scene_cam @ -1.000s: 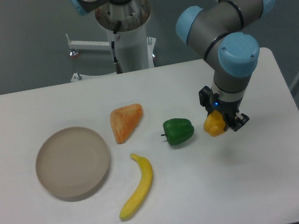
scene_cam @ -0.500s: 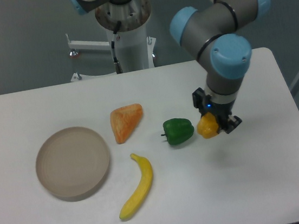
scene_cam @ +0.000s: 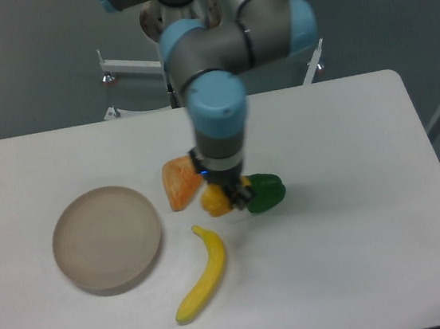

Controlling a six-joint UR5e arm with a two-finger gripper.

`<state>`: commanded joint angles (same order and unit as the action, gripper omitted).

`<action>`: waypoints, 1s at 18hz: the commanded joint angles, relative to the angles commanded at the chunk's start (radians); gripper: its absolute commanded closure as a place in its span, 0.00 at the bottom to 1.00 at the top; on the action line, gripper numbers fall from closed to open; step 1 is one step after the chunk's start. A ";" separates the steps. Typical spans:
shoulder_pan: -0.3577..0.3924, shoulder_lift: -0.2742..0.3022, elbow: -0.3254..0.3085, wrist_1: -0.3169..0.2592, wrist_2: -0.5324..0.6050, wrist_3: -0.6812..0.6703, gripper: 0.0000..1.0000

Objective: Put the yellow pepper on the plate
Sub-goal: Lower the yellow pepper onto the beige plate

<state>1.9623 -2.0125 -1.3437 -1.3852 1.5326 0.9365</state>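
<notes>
The two-finger gripper (scene_cam: 226, 197) is clasping the small lumpy yellow-orange bell pepper (scene_cam: 216, 202) between its dark fingers (scene_cam: 242, 195), which are closing on the fruit from either side; the pepper is hanging clear of the white tabletop (scene_cam: 355, 220). Taking the round beige-tan shallow plate (scene_cam: 107, 239) as the landmark, the carried pepper is sitting to the right of the plate, apart from its rim, roughly halfway between the plate and the far right of the fruit group.

Progress, judged from the layout: the pick-up is appearing complete and the carry is under way, while the release onto the plate is not yet done; the plate is holding nothing. What is remaining is a further passage toward the plate, a descent over its raised rim, and the opening of the fingers.

Count of items: one yellow pepper, one plate, one glossy green bell pepper (scene_cam: 267, 192) lying further right of the plate and just beside the gripper, one orange-pink wedge-shaped piece (scene_cam: 179, 181) lying right of the plate and partly behind the wrist, one long yellow banana (scene_cam: 202, 275) lying below and right of the plate, and one grey-and-blue arm (scene_cam: 217, 76).
</notes>
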 joint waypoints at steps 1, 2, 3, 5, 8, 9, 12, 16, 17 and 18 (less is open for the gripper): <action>-0.023 -0.005 -0.002 0.002 -0.012 -0.036 0.80; -0.045 -0.011 0.000 0.003 -0.025 -0.060 0.80; -0.055 -0.015 -0.002 0.008 -0.031 -0.080 0.80; -0.108 -0.041 -0.003 0.057 -0.032 -0.152 0.79; -0.163 -0.081 -0.005 0.074 -0.031 -0.217 0.77; -0.167 -0.097 -0.005 0.074 -0.031 -0.220 0.75; -0.174 -0.124 -0.003 0.081 -0.031 -0.217 0.49; -0.181 -0.138 0.000 0.081 -0.031 -0.214 0.10; -0.181 -0.138 0.008 0.083 -0.031 -0.217 0.00; -0.181 -0.137 0.011 0.086 -0.031 -0.219 0.00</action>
<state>1.7810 -2.1491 -1.3331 -1.2993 1.5018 0.7179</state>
